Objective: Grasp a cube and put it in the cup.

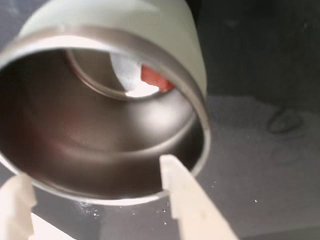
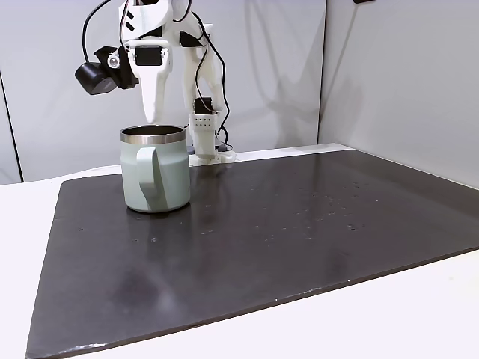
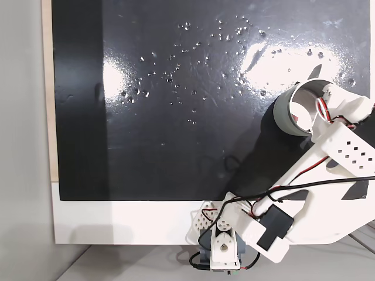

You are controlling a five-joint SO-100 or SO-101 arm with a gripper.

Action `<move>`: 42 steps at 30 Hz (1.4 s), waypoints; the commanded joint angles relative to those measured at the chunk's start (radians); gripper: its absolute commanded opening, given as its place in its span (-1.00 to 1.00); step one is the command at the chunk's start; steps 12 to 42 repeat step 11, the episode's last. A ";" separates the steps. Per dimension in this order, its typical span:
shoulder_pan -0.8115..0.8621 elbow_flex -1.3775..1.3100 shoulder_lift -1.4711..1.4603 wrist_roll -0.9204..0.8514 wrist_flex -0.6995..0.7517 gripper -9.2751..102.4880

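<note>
- The cup [image 1: 107,107] is seen from the wrist view looking down into its mouth: a brushed steel interior, dark and softly reflective, with a bare steel rim around the top and a pale sage-green outer wall.
- Deep inside it, at the bottom, lies the cube [image 1: 152,77], a small brick-red block partly hidden by the rim and by a bright glare patch beside it.
- In a fixed view the cup [image 2: 154,170] stands upright on the dark mat [image 2: 262,247], its large green handle turned toward the camera; the body is a smooth matte cylinder.
- From above, in another fixed view, the cup [image 3: 299,108] shows as a round opening half covered by the arm's white head.
- The mat is black, slightly glossy and flecked with small bright specks; it lies on a white worktop [image 2: 389,314].
- The pincer [image 1: 95,187] points down over the near rim of the cup; its two cream plastic fingers [image 1: 192,200] are spread wide apart, released, with nothing held between them.
- In the wrist view one fingertip overlaps the cup's rim, but whether it touches the steel cannot be told.
- In a fixed view the pincer [image 2: 151,112] hangs just above the cup's mouth, the white arm [image 2: 161,45] rising behind it with black cables looping off.
</note>
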 commanded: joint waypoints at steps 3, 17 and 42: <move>-0.026 0.026 0.094 0.035 0.006 -0.36; -0.069 0.055 0.141 0.054 0.006 -0.38; -0.069 0.055 0.141 0.054 0.006 -0.38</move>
